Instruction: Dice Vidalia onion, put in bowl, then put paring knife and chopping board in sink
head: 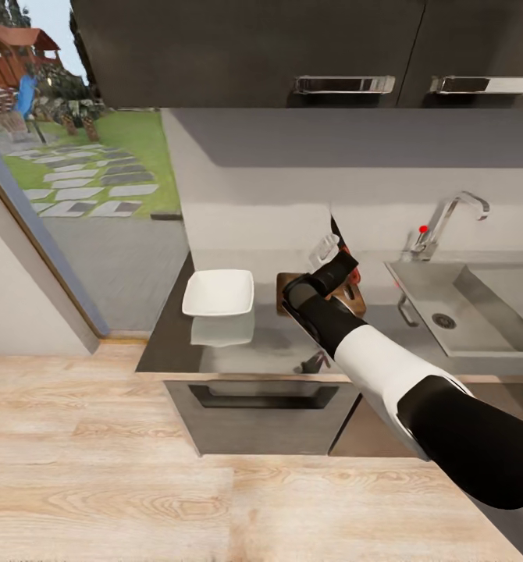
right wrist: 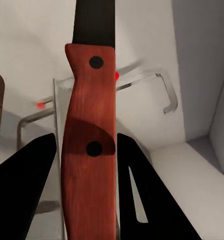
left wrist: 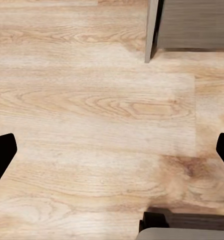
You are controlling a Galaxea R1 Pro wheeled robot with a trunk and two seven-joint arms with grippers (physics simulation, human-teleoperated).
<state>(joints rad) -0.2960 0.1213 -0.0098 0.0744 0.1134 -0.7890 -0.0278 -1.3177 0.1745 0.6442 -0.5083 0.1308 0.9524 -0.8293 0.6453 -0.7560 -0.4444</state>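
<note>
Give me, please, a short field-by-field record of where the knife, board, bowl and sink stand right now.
knife: red-handled, held between the right gripper's fingers, blade pointing up, raised above the board
board: brown, on the countertop left of the sink, mostly hidden by the right arm
bowl: white, square, empty, on the countertop left of the board
sink: steel basin at right, tap with red knob behind it; no onion seen inside
left gripper: open, over the wooden floor
</note>
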